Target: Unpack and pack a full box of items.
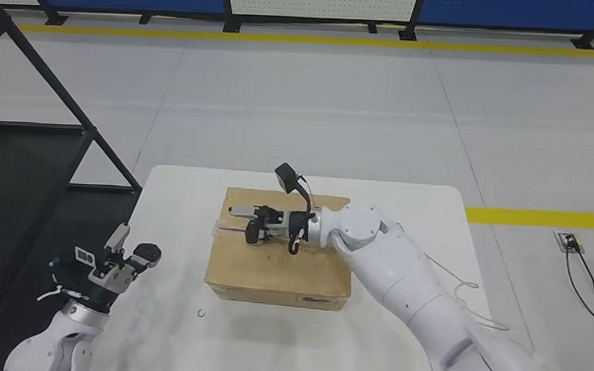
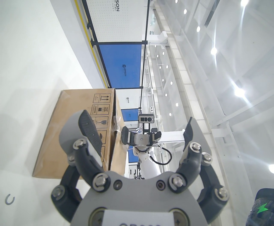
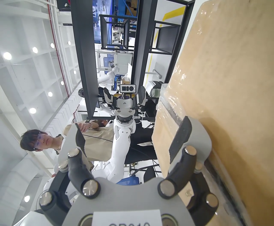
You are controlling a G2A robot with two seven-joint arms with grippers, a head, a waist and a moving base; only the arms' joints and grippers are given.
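A white table [image 1: 178,206] stands in a pale-floored hall, with yellow floor lines and blue panels along the far side. The right gripper [image 1: 253,226] lies low over the top of the cardboard box [image 1: 274,268], near the far left corner of its top. Its fingers are spread wide and hold nothing. In the right wrist view one finger [image 3: 188,137] sits just beside the box's top face, close to a wrinkled strip of clear tape [image 3: 169,100] at the end of the seam; whether it touches the cardboard cannot be told.

The box sits mid-table with its flaps shut, so its contents are hidden. Handling symbols are printed on the side facing the left arm. The left gripper [image 1: 132,247] hangs at the table's left edge, well apart from the box, with its fingers also spread and empty. A small open metal ring [image 1: 202,313] lies on the tabletop near the box's near left corner.
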